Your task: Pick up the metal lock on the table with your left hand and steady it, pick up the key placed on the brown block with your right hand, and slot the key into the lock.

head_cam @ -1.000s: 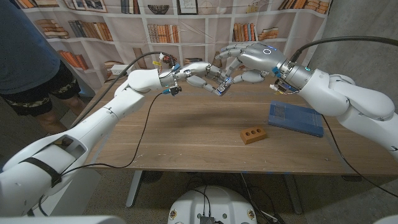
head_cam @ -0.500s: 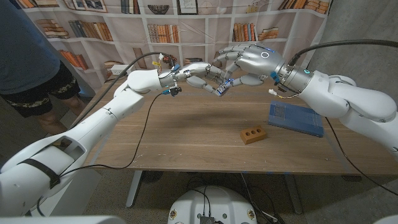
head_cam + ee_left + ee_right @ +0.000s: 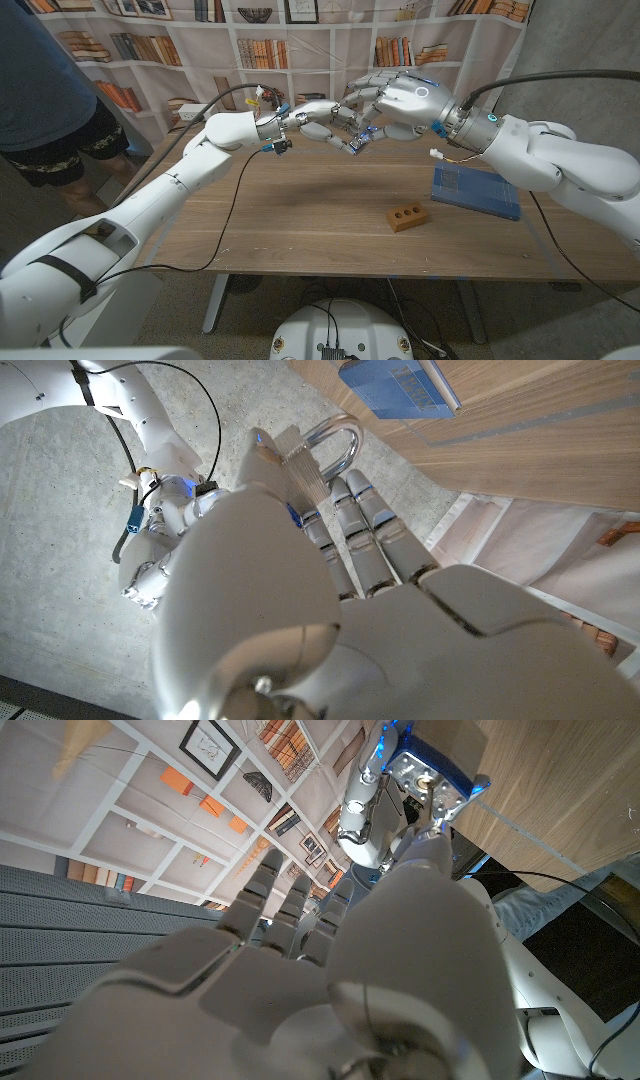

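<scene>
Above the table's far middle my left hand [image 3: 318, 118] grips the metal lock [image 3: 354, 142]. In the left wrist view the lock [image 3: 305, 465] stands between the fingers with its shackle [image 3: 338, 438] sticking out past them. My right hand [image 3: 398, 100] meets it from the right. Its thumb and a finger pinch a small key [image 3: 367, 131] right at the lock's end, and how far the key is in stays hidden. The brown block [image 3: 407, 216] lies on the table at the front right with nothing on top.
A blue flat pad [image 3: 476, 190] lies at the table's right edge, also seen as the blue pad [image 3: 396, 384]. A person [image 3: 45, 90] stands at the far left. A black cable [image 3: 232, 215] trails across the left of the table.
My right hand and wrist have shifted slightly left, closing in on the lock. The left hand and the lock have held still.
</scene>
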### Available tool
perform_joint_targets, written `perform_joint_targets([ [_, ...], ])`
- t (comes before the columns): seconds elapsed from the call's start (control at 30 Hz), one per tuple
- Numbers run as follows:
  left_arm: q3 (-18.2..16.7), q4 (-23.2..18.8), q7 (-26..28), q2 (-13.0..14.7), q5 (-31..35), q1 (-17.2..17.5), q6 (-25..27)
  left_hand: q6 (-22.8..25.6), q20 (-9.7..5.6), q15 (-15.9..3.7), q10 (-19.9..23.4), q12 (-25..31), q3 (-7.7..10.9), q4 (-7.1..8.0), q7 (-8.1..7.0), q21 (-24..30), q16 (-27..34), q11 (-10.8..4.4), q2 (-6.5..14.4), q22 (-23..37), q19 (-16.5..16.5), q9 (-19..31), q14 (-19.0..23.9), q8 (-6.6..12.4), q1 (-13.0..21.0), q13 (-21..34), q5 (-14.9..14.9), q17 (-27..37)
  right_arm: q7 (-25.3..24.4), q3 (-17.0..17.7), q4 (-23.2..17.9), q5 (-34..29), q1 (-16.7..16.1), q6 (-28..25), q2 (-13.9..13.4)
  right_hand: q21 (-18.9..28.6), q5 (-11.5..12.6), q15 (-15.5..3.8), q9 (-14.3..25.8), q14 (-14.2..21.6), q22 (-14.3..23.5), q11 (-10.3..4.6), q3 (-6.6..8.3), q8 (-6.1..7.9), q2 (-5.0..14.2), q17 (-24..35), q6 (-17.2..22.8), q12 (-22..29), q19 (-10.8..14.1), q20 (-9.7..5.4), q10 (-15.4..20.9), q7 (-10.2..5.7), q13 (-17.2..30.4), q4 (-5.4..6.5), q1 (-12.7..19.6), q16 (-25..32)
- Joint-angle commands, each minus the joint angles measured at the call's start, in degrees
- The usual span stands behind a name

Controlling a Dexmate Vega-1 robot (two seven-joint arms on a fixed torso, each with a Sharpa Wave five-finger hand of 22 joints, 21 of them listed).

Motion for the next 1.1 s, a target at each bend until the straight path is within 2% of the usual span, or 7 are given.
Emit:
perform_joint_targets([
  [0.03,0.5,0.9,-0.8,-0.2,0.1,-0.8,0.2,0.3,-2.04,-6.20,0.4,0.5,0.06,0.05,0.22,0.2,0.2,0.15,0.3,0.3,-0.2,0.2,0.2,0.52,-0.1,0.2,0.0,0.2,2.1,-0.9,-1.5,-2.7,1.4,-1.9,0.6,0.2,0.6,-3.28,0.3,0.6,0.2,-0.20,-0.03,0.52,-0.09,0.3,0.6,0.6,0.6,-0.21,0.7,0.02,0.1,0.46,0.5,0.4],
  [0.4,0.6,2.0,-1.3,-0.5,-0.1,-1.2,0.0,0.3,-1.98,-6.05,0.4,0.5,0.13,0.08,0.27,0.2,0.1,0.27,0.3,0.3,-0.2,0.2,0.2,0.51,-0.1,0.2,0.0,0.2,2.0,-2.8,-0.2,-1.7,3.6,-1.5,0.8,0.2,0.8,-3.60,0.5,0.7,0.3,-0.24,-0.04,0.68,-0.12,0.3,0.4,0.6,0.7,-0.38,1.2,0.04,0.2,0.59,0.4,0.3],
  [0.53,0.6,2.2,-1.4,-0.5,-0.1,-1.3,0.0,0.3,-1.93,-6.11,0.3,0.4,0.16,0.12,0.43,0.2,0.2,0.28,0.4,0.3,-0.3,0.2,0.3,0.49,-0.2,0.2,0.0,0.2,3.3,-3.2,0.0,0.6,4.2,-1.8,1.1,0.0,0.8,-4.04,0.7,0.5,0.3,-0.25,-0.13,0.66,-0.28,0.3,0.1,0.5,0.3,-1.17,1.1,0.06,0.2,0.59,0.3,0.2],
  [0.7,0.6,2.3,-1.6,-0.5,-0.3,-1.4,0.1,0.3,-1.90,-6.03,0.4,0.4,0.17,0.16,0.39,0.2,0.2,0.26,0.4,0.3,-0.2,0.2,0.2,0.50,-0.2,0.2,0.0,0.2,6.1,-3.2,-0.2,4.9,4.6,-3.1,1.7,0.0,0.8,-4.03,1.0,0.4,0.3,-0.26,-0.19,0.77,-0.27,0.3,0.0,0.4,0.3,-1.23,1.1,0.03,0.2,0.62,0.4,0.1],
  [1.1,0.5,2.4,-1.8,-0.5,-0.3,-1.5,0.1,0.3,-1.86,-5.99,0.4,0.5,0.22,0.25,0.48,0.3,0.1,0.35,0.5,0.4,-0.2,0.2,0.2,0.47,-0.3,0.2,-0.1,0.2,8.3,-3.5,-0.5,8.7,4.9,-4.2,2.1,0.0,0.7,-3.95,1.1,0.3,0.3,-0.25,-0.30,0.74,-0.19,0.3,-0.1,0.2,0.3,-1.09,1.0,0.01,0.2,0.70,0.4,0.1],
])
